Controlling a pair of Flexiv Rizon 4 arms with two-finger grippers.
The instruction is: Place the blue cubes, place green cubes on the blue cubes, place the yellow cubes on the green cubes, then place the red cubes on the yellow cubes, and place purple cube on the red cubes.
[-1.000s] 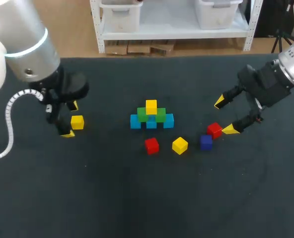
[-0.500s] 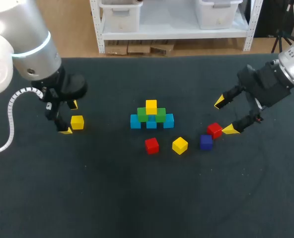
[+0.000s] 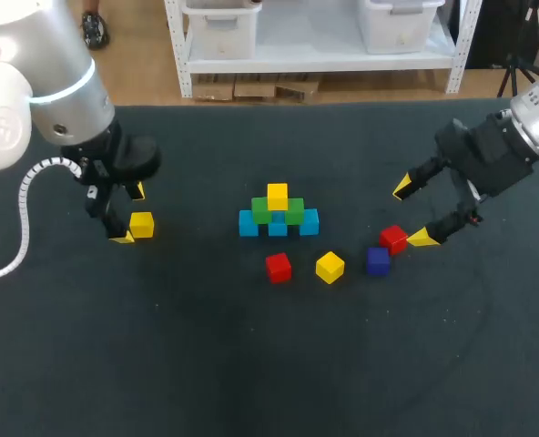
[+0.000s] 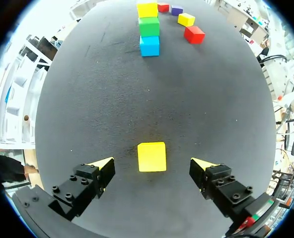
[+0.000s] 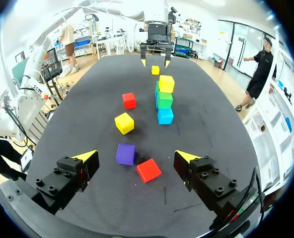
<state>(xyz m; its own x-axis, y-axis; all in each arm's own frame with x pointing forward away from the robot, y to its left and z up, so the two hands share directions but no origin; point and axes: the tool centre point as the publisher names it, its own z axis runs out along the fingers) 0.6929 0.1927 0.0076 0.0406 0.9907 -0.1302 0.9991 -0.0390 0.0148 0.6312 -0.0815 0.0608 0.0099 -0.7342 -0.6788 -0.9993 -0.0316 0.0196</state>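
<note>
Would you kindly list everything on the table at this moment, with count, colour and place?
blue cubes: three, blue, in a row at the table's middle.
green cubes: two, green, on the blue row.
top yellow cube: one, yellow, on the green cubes.
middle yellow cube: one, yellow, in front of the stack.
far yellow cube: one, yellow, between the left gripper's fingers.
red cubes: two, red, one beside the middle yellow cube, one by the right gripper.
purple cube: one, purple, beside that red cube.
table: one, dark.
left gripper: open, not touching the cube.
right gripper: open, empty.
</note>
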